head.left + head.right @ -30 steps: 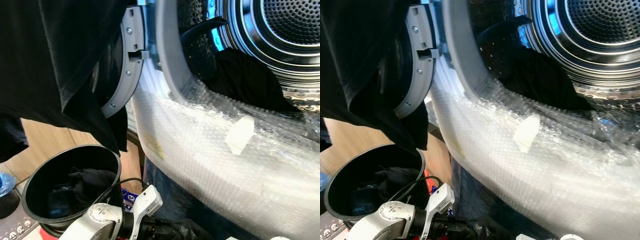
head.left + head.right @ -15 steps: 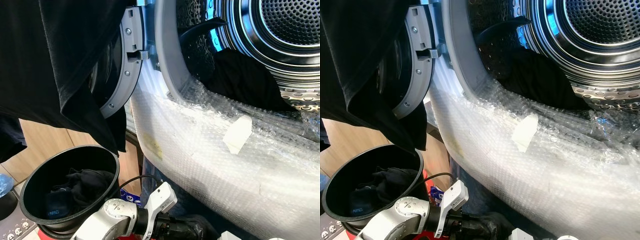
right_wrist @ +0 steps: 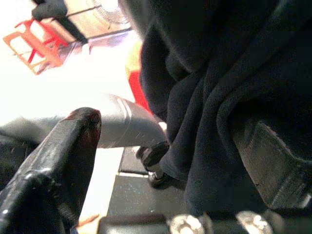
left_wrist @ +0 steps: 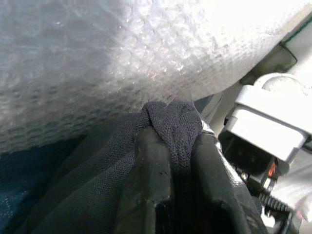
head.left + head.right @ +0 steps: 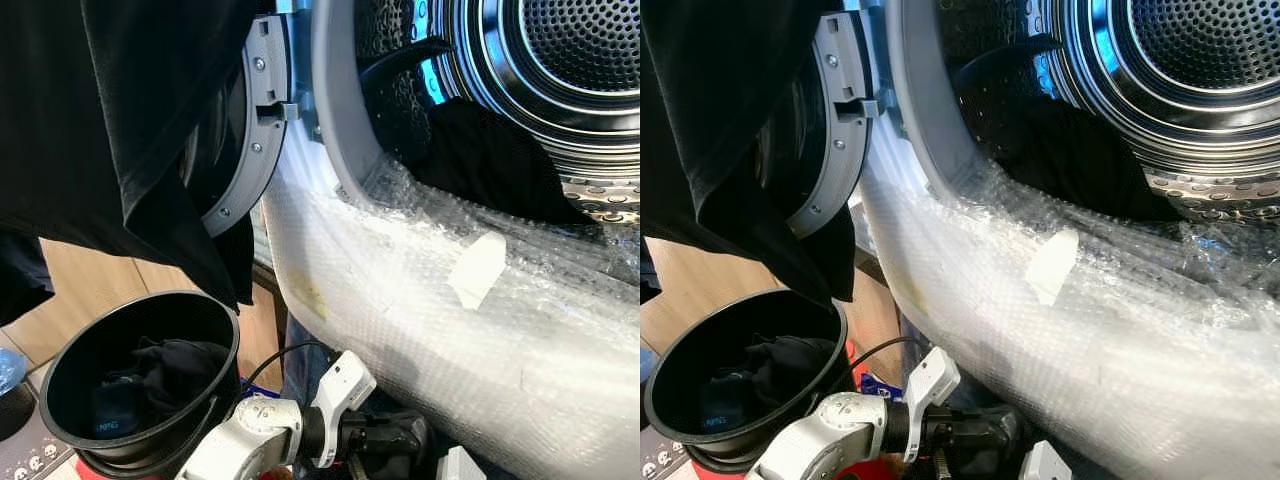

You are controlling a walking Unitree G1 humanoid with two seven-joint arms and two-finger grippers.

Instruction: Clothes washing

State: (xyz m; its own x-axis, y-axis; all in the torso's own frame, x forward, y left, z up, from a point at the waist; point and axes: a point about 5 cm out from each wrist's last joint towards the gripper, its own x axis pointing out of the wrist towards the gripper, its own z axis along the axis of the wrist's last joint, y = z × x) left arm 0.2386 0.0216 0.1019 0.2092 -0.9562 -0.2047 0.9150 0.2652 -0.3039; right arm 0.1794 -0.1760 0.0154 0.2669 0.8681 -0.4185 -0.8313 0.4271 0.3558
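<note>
My left gripper (image 4: 173,146) is shut on a fold of dark knitted garment (image 4: 170,122), right under the bubble-wrapped front of the washing machine (image 5: 430,300). In the eye views the left arm (image 5: 265,440) reaches low across the bottom, its black hand (image 5: 395,438) beside the machine's base. My right gripper (image 3: 165,146) stands open, with dark cloth (image 3: 209,97) hanging against one finger (image 3: 273,156). A black garment (image 5: 490,160) lies inside the steel drum (image 5: 570,70). More dark clothes (image 5: 160,370) sit in a black bucket (image 5: 215,330).
The round machine door (image 5: 250,130) stands open at the left, with a large black cloth (image 5: 120,130) draped over it and hanging above the bucket. A strip of tape (image 5: 478,268) sticks to the bubble wrap. Wooden floor (image 5: 80,290) lies behind the bucket.
My left arm has swung to the right along the bottom, from beside the bucket to under the machine's front, carrying the dark garment. The bucket and the drum's contents are unchanged.
</note>
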